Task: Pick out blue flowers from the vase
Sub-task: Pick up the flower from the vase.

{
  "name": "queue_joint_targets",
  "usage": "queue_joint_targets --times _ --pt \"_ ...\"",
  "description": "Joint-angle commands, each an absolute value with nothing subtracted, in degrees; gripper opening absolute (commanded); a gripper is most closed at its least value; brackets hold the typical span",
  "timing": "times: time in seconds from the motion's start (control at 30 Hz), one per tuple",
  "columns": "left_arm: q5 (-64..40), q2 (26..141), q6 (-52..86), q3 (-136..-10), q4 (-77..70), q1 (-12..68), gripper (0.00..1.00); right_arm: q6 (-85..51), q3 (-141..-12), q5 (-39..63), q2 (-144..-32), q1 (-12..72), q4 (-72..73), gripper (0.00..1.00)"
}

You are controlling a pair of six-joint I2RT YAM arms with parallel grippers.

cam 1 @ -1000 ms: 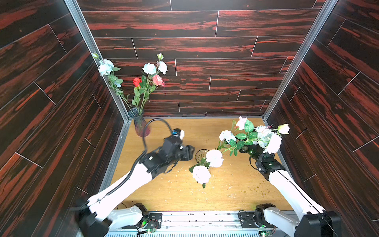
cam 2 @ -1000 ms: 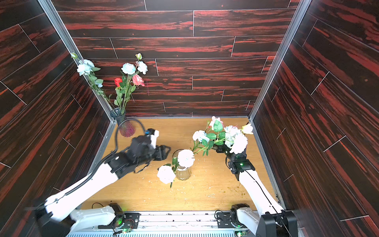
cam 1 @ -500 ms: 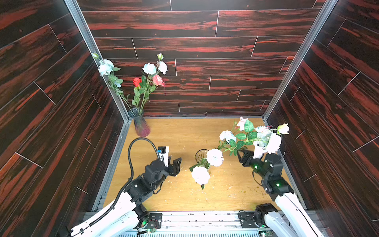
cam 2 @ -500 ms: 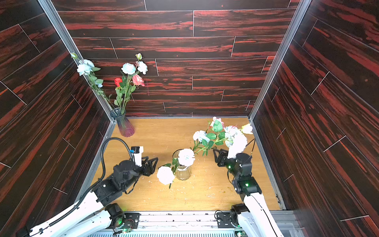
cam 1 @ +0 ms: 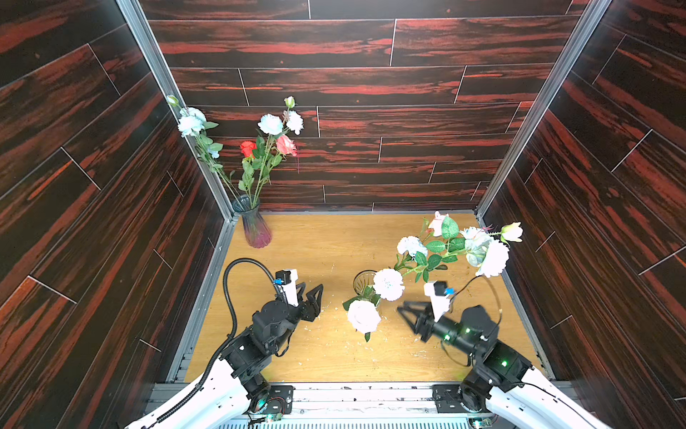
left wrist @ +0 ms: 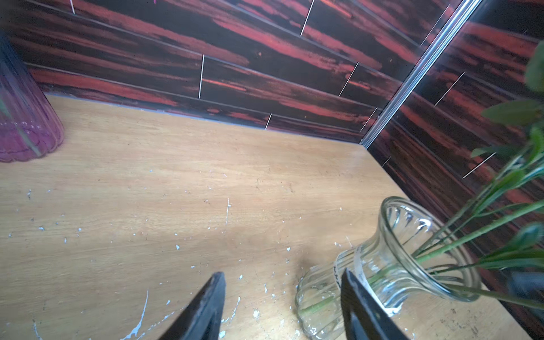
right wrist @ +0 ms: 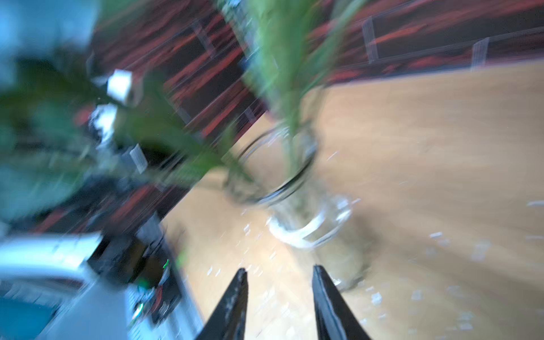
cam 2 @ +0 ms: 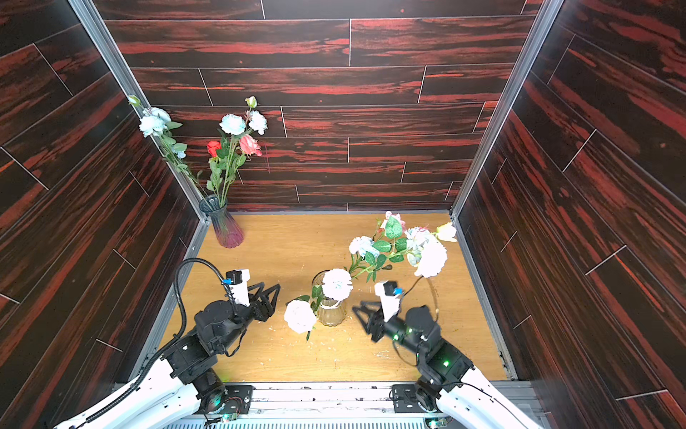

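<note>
My left pincer [left wrist: 283, 275]: jaws well apart, nothing between them. My right pincer [right wrist: 279, 268]: jaws part-way apart, also empty; its wrist view is smeared.

The clear vase [left wrist: 379, 259] sits between the two, just ahead and to the right of the left pincer, and ahead and to the left of the right pincer. The blue flowers [cam 1: 388, 284] in it splay. Two blooms droop by the rim and the rest lean away ahead of the right pincer, a pink rose [cam 1: 438, 223] among them. More pale blue blooms stand in the purple vase [cam 1: 256, 232], well ahead of the left pincer, with a red rose [cam 1: 248, 148].

Risks, my judgement:
- The stalks are thin and the leaves interlock, so one pull may drag neighbouring stems.
- The same pull may tip the light clear vase unless it is steadied.
- A grab among the crowded heads may take the pink rose.
</note>
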State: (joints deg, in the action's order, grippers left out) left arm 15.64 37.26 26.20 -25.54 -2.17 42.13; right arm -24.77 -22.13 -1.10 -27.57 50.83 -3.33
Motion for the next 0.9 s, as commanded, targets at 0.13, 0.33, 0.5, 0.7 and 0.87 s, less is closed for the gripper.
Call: queue_joint_targets --times 0.13,0.33,0.5,0.7,0.87 --pt "13.78 47.14 25.99 -29.91 -7.38 42.19 0.65 -17.57 -28.36 -23.92 -40.82 67.85 -1.61 0.36" --pt "13.93 45.25 26.51 -28.46 -7.75 42.14 0.65 -20.35 -26.10 -29.25 -39.29 69.30 4.34 0.29" --pt "15.87 39.18 27.50 -24.24 -9.81 42.10 0.63 -20.70 -20.88 -30.67 -22.79 69.27 6.64 0.29" --pt "17.27 37.92 28.33 -23.05 -10.00 41.96 0.65 -16.04 -15.68 -29.43 -8.36 69.17 10.80 0.37" --pt "17.58 38.65 28.48 -23.09 -10.10 41.92 0.67 -11.62 -16.66 -29.52 -12.87 69.22 14.95 0.50"
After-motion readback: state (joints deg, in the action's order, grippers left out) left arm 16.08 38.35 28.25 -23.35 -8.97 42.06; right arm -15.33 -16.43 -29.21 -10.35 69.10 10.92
